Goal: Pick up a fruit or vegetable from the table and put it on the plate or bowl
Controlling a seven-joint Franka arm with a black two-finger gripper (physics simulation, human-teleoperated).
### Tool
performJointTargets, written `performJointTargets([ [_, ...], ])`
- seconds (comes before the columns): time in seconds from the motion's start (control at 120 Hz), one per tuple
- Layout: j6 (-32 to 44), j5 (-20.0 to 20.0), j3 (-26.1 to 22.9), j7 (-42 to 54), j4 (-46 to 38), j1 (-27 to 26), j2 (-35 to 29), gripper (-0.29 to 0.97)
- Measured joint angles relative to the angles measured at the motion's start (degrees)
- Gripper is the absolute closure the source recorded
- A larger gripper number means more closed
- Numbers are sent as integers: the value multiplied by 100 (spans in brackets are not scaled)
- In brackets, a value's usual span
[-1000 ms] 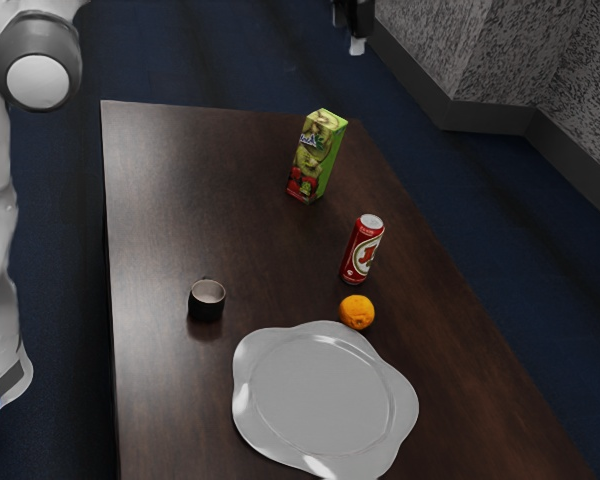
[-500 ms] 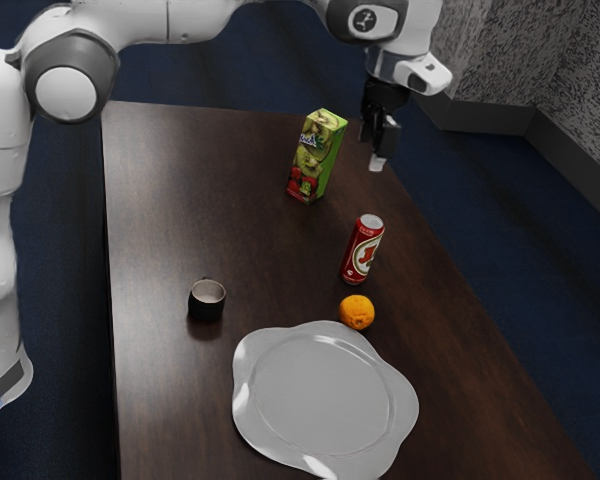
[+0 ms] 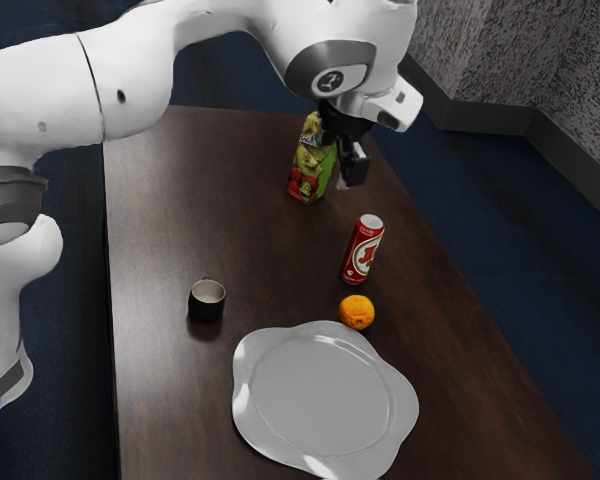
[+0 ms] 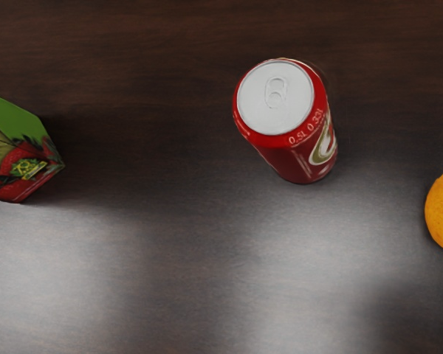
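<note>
Swung nearer, the gripper (image 3: 351, 176) hangs by the carton (image 3: 313, 168), seemingly high to clear the can (image 3: 362, 249); its spread cannot be told. Orange (image 3: 357, 312) sits just beside the plate (image 3: 325, 395).

Our gripper (image 3: 352, 172) hangs over the dark wooden table (image 3: 170, 220), just beside the upright green juice carton (image 3: 308, 175), on the exterior view's right of it. Nearer the camera we see a red drink can (image 3: 362, 249) standing upright. An orange (image 3: 357, 312) lies near it, close to the rim of the wavy-edged grey plate (image 3: 325, 398). A small dark cup (image 3: 207, 298) sits apart, toward the exterior view's left.
</note>
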Motion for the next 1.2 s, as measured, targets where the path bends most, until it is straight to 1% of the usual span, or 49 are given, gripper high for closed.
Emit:
performJointTargets([
  [0.042,17,-551,-359,43,-2,538,-649,2],
  [0.1,40,-1064,-792,-11,86,850,-988,2],
  [0.15,60,-1344,-1127,-173,131,949,-1084,2],
  [0.25,77,-1669,-1475,-795,181,1008,-1118,2],
  [0.333,93,-1806,-1605,-1336,191,1178,-1111,2],
  [0.45,120,-1895,-2087,-1976,226,1688,-1026,2],
  [0.542,133,-1937,-2420,-2399,235,1945,-1010,2],
  [0.733,141,-2123,-2587,-3179,235,2221,-1028,2],
  [0.8,146,-2193,-2725,-3426,237,2381,-1023,2],
  [0.9,153,-2343,-3202,-3747,383,2792,-1071,2],
  [0.942,155,-2409,-3329,-3865,461,2926,-1134,2],
  [1.2,272,-2643,-3502,-4426,408,3229,-1286,2],
])
